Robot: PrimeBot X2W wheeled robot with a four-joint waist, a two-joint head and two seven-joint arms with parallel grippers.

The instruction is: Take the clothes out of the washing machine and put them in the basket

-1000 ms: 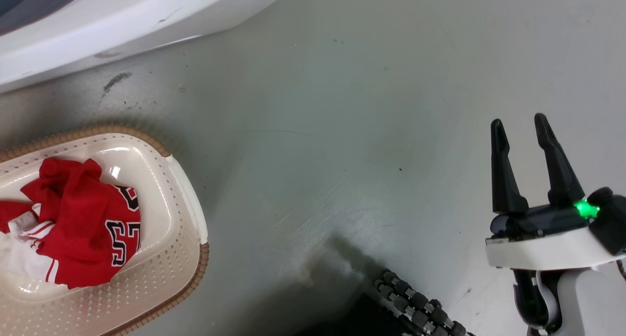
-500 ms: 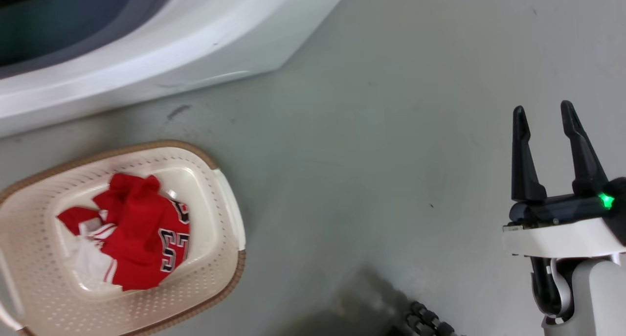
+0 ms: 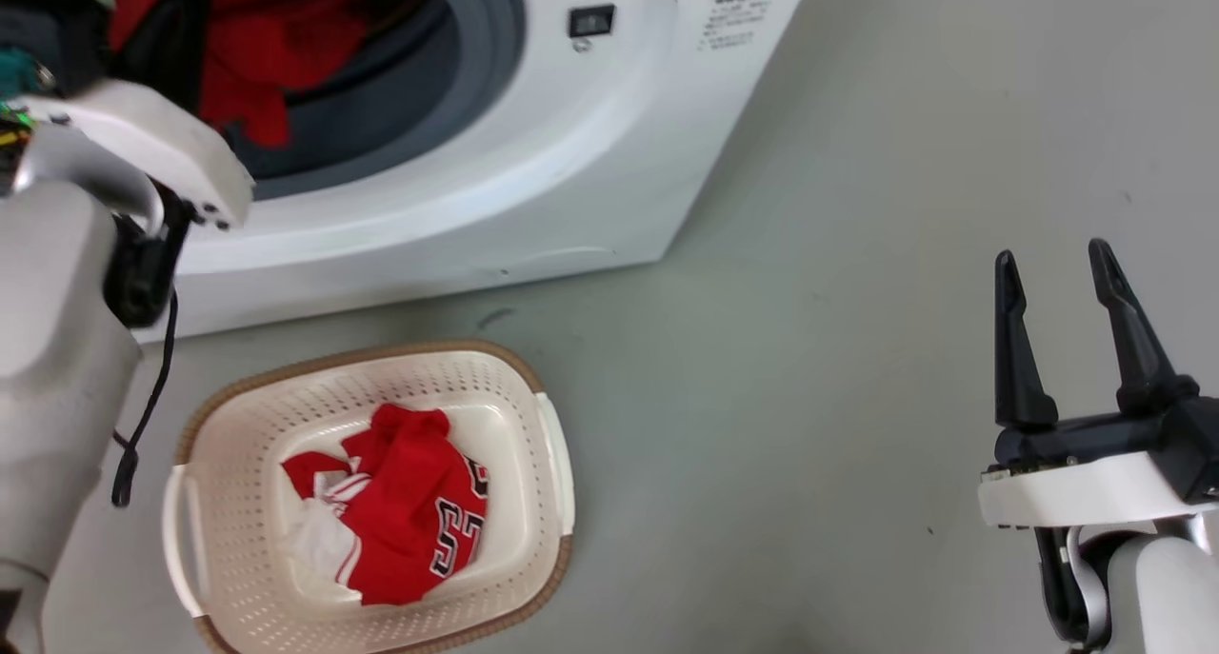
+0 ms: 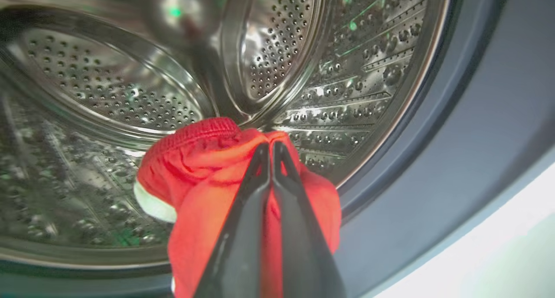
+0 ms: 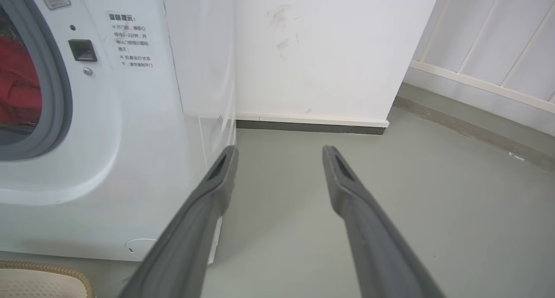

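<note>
Head view: the washing machine (image 3: 590,140) is up top, with the basket (image 3: 538,392) on the floor (image 3: 809,397) just in front of it. One jersey (image 3: 409,530) is lying in the basket, and more red cloth (image 3: 252,54) shows in the porthole. The right gripper (image 3: 1052,254) hangs wide open and empty, well off to the side.

Left wrist view: the left gripper (image 4: 271,148) is pinched tight on a fold of that red cloth inside the steel drum (image 4: 108,85). I'd pull back and up so it clears the grey rim (image 4: 477,116), then swing over the basket. It's a thin pinch, so go slow.

Right wrist view: spread wide, nothing in it, machine off to one side.
</note>
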